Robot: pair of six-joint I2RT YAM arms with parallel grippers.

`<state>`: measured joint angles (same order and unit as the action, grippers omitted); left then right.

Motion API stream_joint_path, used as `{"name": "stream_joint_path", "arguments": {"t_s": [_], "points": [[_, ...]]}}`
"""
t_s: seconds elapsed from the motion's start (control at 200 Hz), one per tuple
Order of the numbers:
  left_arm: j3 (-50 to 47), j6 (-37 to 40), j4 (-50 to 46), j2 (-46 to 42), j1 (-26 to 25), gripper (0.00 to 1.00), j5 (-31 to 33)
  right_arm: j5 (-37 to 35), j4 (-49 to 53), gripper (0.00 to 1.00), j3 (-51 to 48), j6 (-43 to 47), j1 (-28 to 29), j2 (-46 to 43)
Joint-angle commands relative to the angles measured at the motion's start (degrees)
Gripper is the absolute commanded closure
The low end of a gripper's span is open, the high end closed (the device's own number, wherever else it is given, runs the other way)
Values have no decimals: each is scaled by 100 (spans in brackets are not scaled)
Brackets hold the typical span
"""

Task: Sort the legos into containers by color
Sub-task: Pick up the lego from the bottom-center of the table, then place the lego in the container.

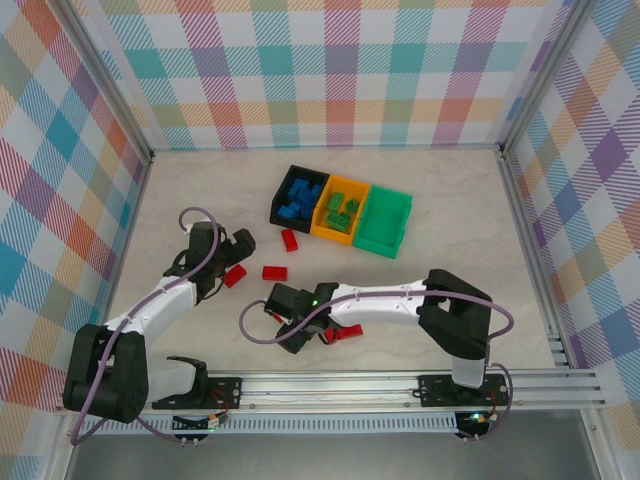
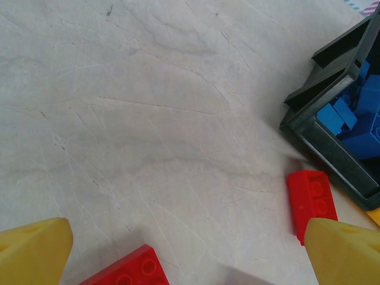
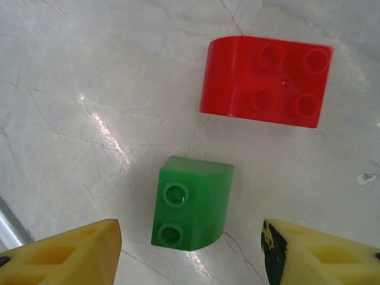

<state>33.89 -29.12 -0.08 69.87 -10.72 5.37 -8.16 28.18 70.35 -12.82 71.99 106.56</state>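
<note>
Right gripper [image 3: 190,240] spread, straddling green lego [image 3: 191,202] without contact, toward near edge of table [image 1: 450,200]; we judge it bound for orange bin [image 1: 340,208], holding greens. Left gripper [image 2: 190,255] spread wide, empty, above 2 red legos [image 2: 312,202].

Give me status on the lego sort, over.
Left gripper open, empty. Right gripper open, straddling green brick on table. Red brick nearby, not touching.

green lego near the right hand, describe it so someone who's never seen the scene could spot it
On the pale marbled table, look at the gap between the right hand's yellow fingers. The green lego lies there, touching neither. It is the small two-stud brick with one rounded edge; the red lego just beyond is bigger, with four studs.
</note>
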Motion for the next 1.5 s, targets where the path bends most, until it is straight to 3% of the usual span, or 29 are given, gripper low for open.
{"name": "stream_joint_path", "arguments": {"t_s": [0.0, 0.165, 0.335, 0.5, 0.625, 0.895, 1.09, 1.255, 1.315, 1.42, 1.495], "points": [[-80, 65, 78, -159, 73, 0, -16, -8, 144, 35, 263, -69, 34, 265], [-75, 99, 70, -176, 79, 0, -26, -16, 111, 40, 488, -198, 68, 634], [-57, 105, 74, -173, 79, 0, -64, -173, 70, 62, 504, -299, 57, 730], [-32, 111, 70, -169, 79, 0, -112, -431, 100, 67, 477, -205, -24, 444], [-14, 121, 35, -157, 79, 0, -96, -350, -75, 68, 341, -195, -453, -3], [-4, 119, 108, -70, 79, 0, -232, -163, -411, 67, 581, -309, -1862, -599], [4, 121, 151, 47, 75, 0, -263, -414, -237, 66, 1276, -261, -2804, -371], [21, 133, 159, 63, 77, 0, -299, -153, -108, 64, 1769, -326, -3490, -4], [12, 113, 187, 63, 79, 0, -354, 28, -27, 60, 2018, -322, -3719, 172], [20, 109, 196, 97, 79, 0, -387, 276, 460, 41, 2663, -189, -3910, 602], [63, 141, 130, 111, 78, 0, -361, 302, 602, 35, 2682, -81, -3894, 608]]}}
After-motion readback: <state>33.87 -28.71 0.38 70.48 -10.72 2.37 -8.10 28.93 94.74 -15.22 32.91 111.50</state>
